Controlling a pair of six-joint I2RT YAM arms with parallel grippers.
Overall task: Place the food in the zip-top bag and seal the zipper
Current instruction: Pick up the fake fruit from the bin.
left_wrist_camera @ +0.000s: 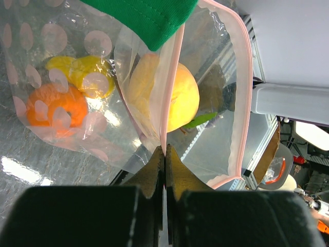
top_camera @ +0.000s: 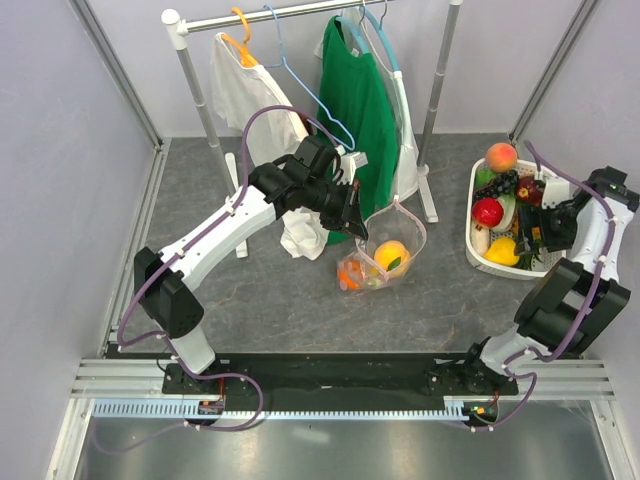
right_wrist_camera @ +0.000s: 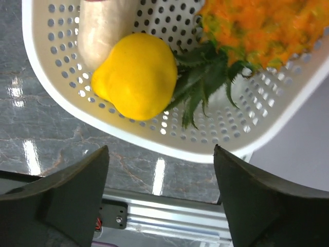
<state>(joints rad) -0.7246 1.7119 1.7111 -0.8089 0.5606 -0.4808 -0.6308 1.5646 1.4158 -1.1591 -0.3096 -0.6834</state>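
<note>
Seen from above, two robot arms work on a grey table. The left gripper reaches to the middle of the table, and its fingers are clenched on the rim of the zip-top bag, lifting one side so the mouth gapes upward. The left wrist view shows the two fingers pressed flat together on the zipper, the pale pink strip that loops round the open mouth. A round yellow-orange fruit, an orange piece and a smaller yellow piece already lie inside the bag. A green garment hangs just above it. At the far right, the right gripper hovers over the white basket with its fingers spread wide and grasping nothing. Its wrist camera looks down on a yellow fruit that rests against the near wall of the basket, beside a pale beige piece and a spiky orange piece with green leaves. The step in hand appears to be picking the next fruit. To do it well, the right arm should probably centre its open fingers over the yellow fruit. It should then come down clear of the basket rim and close across the widest part, since the glossy skin may slip. The left grip needs to stay steady so the mouth does not collapse before the drop. Sealing cannot begin while food remains in the basket.
</note>
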